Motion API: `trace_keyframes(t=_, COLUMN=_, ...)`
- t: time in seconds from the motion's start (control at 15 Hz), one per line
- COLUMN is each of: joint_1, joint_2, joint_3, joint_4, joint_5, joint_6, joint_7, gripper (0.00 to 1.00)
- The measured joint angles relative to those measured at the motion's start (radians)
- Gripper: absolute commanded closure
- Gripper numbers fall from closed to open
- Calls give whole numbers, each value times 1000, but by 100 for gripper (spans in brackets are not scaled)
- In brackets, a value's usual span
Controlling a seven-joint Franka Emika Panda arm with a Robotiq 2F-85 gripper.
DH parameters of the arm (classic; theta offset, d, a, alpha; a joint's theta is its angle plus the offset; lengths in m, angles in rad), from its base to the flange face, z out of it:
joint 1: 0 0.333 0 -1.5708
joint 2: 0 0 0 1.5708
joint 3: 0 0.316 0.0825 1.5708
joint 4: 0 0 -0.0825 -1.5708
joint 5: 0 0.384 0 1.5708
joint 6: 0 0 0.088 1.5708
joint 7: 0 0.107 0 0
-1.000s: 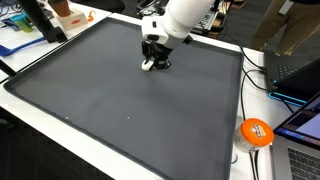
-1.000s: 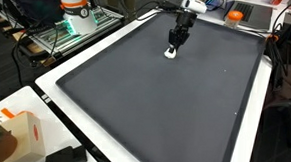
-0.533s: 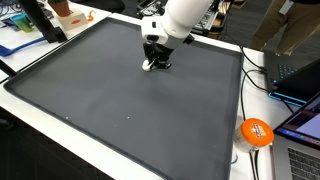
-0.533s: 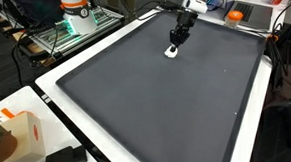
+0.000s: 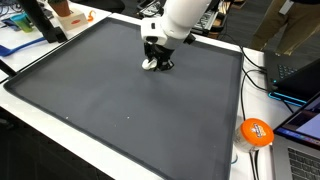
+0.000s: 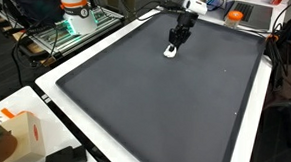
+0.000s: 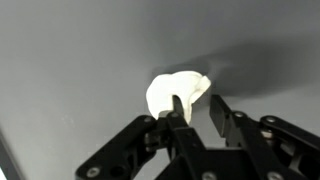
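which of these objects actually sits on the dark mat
The small white lump at the end effector; the orange disc lies off the mat, past its edge.

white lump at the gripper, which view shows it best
The wrist view: the lump sits close up in the middle of the picture, at the tips of the gripper, its outline plain. In both exterior views it is only a small white speck on the mat, partly under the gripper.

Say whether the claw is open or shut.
Open, partly: in the wrist view the claw shows mat between its fingers; the white lump lies at their tips.
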Motion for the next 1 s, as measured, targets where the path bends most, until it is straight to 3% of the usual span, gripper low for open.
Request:
trace_keyframes(t=0.27, joint_1=0, joint_2=-10, joint_3=0, joint_4=0, joint_5=22, joint_6=0, joint_7=-18, gripper=1)
trace_keyframes(t=0.6, joint_1=6, joint_2=-23, joint_3=10, joint_4=-3, joint_5=49, joint_6=18, joint_7=-90, gripper=0)
trace_keyframes(t=1.0, joint_1=-32, joint_2=-12, joint_3=27, joint_4=-8, joint_5=256, joint_6=116, joint_7=-277, gripper=0)
